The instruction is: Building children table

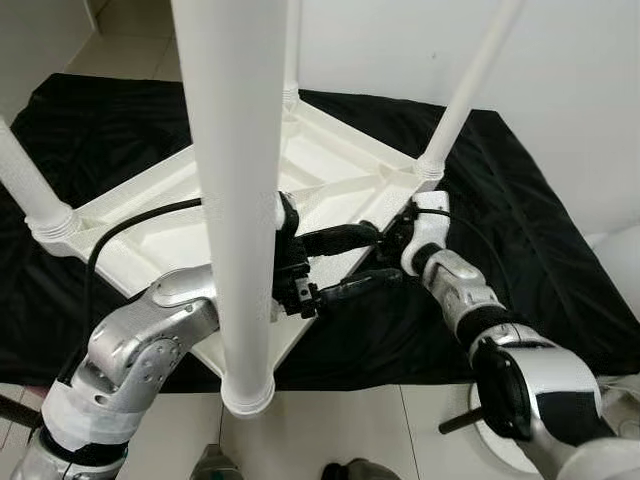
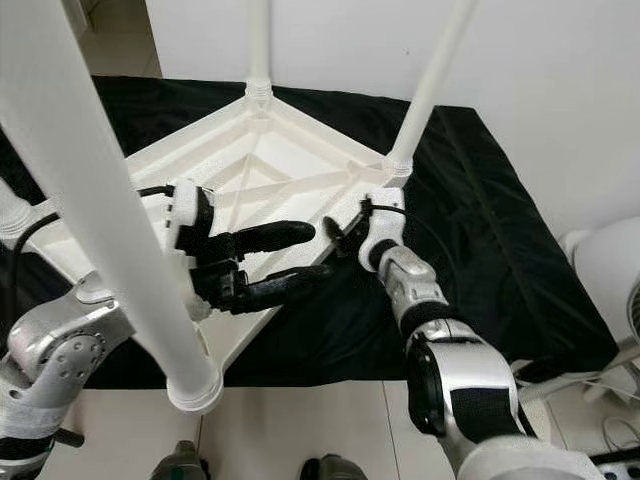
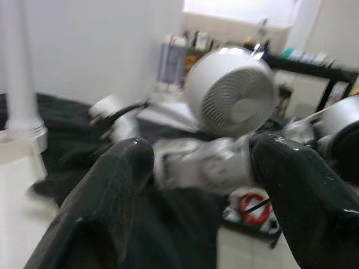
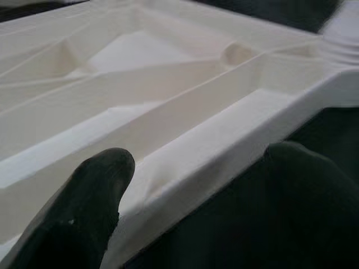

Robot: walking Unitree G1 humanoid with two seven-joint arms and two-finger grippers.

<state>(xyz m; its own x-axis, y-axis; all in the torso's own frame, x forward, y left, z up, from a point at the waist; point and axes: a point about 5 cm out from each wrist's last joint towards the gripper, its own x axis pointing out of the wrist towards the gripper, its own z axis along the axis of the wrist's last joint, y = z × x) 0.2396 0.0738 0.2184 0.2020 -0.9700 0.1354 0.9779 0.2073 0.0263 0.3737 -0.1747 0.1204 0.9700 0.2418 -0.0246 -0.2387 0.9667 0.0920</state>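
Head view: tabletop lies upside down on black cloth, four legs up. My left gripper, spread wide and empty, hovers over the near edge beside the near leg.

Right wrist: right gripper parted, straddling the rim, gripping nothing.

Risk: my left arm swinging into that leg could unseat it.

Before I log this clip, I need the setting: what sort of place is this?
Probably a room in a home. A white children's table lies upside down on a black cloth over a tiled floor, and a white fan stands before cluttered shelves.
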